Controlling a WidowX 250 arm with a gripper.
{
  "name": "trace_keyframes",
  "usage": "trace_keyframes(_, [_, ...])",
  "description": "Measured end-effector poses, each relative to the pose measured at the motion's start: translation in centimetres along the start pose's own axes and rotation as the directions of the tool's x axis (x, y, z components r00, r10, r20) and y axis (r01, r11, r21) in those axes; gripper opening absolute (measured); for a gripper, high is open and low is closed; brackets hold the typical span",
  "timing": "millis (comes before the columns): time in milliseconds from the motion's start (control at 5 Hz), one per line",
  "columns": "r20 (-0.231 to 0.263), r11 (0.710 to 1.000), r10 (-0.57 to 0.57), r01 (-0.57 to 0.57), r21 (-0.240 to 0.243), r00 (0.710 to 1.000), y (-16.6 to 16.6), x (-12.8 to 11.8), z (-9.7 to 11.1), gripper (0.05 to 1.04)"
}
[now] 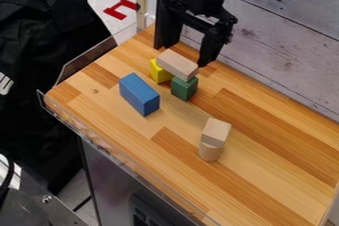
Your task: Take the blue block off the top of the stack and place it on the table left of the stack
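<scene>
Item, my pincer (181, 55): released, its two fingers standing well apart, nothing visibly clasped between them. It hangs over the far part of the worktop (261, 158).

Item, one pale oblong block (177, 64): the piece nearest my pincer, just below it and slightly toward the camera. It lies flat as a bridge, one end on the yellow block (159, 72), the other on the green block (184, 88). Whether my fingertips touch it, I cannot tell.

Handling, by my judgement: plain wood, light, stiff, hardly fragile; smooth faces, perhaps a little slippery, though flat enough for a sure grip. Best hold: the two long side faces, at mid-length, where the weight should balance. A hold at one end may let it tip, and a low hold could knock the supports. They look unfastened, so a sideways nudge might bring the bridge down.

Item, one blue block (139, 94): lying on its long side, beyond the bridge from my pincer, toward the camera.

Item, one pale block (216, 131) set on a pale cylinder (210, 151): farthest from my pincer of all the pieces, near the middle of the worktop. Likely light and stiff too, but apt to topple if bumped.
</scene>
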State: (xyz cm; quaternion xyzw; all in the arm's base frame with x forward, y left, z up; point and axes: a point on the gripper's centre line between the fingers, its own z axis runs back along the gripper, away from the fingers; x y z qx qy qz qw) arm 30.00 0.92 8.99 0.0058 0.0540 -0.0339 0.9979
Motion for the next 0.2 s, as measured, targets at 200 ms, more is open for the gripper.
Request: trace_keyframes(200, [-0.018, 0.999, 0.031, -0.031, 0.027, 0.999, 0.42, 0.21, -0.08, 0.999])
